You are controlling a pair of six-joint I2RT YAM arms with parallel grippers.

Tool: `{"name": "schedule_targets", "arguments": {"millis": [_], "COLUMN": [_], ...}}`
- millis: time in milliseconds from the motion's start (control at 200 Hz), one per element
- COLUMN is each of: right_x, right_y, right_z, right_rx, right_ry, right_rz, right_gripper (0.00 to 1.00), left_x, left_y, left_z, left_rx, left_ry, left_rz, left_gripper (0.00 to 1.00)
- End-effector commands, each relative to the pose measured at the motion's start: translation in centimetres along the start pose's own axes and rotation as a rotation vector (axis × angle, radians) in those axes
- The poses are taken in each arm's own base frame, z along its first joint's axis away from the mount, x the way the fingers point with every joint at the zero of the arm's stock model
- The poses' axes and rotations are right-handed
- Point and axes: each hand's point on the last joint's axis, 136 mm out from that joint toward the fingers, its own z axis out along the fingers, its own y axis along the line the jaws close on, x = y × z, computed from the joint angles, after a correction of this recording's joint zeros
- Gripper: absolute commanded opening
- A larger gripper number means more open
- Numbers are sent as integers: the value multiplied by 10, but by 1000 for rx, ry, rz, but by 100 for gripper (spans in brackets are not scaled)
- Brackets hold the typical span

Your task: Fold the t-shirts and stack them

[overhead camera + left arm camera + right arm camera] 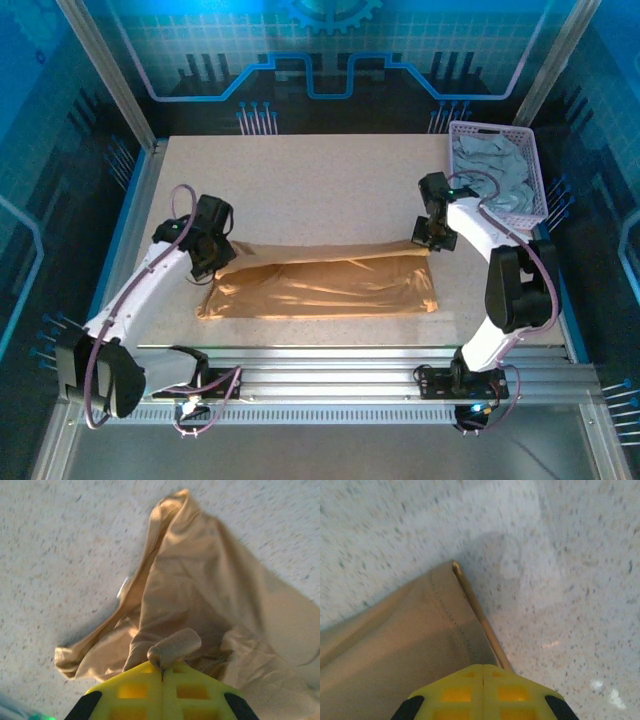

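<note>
Tan t-shirt, one, on table; grey-blue t-shirt, one, in basket.

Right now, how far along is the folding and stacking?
Done so far: the tan t-shirt lies on the table as a long band, seemingly folded once. In hand: the left gripper and right gripper each pinch an end of its far edge. Left: finishing that fold, plus the grey-blue t-shirt, bunched in the lavender basket; nothing is stacked.
</note>
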Motion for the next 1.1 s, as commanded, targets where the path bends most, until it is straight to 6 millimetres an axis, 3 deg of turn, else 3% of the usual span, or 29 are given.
{"name": "schedule_targets", "arguments": {"millis": [0,640,1065,1095], "right_x": [15,39,53,54], "right_y": [-5,-18,-27,-27], "right_z": [6,3,5,3], "right_rx": [18,87,137,136], "right_ry": [21,35,34,30], "right_rz": [6,-12,-6,-2], "right_gripper": [0,0,0,6], "left_x": [14,46,66,66], "left_y": [14,39,48,49], "left_z": [3,9,25,25], "left_rx": [-44,-147,-218,-221], "left_ry": [22,78,127,129], "left_rz": [-41,-18,14,15], "left_gripper": [0,0,0,0]}}
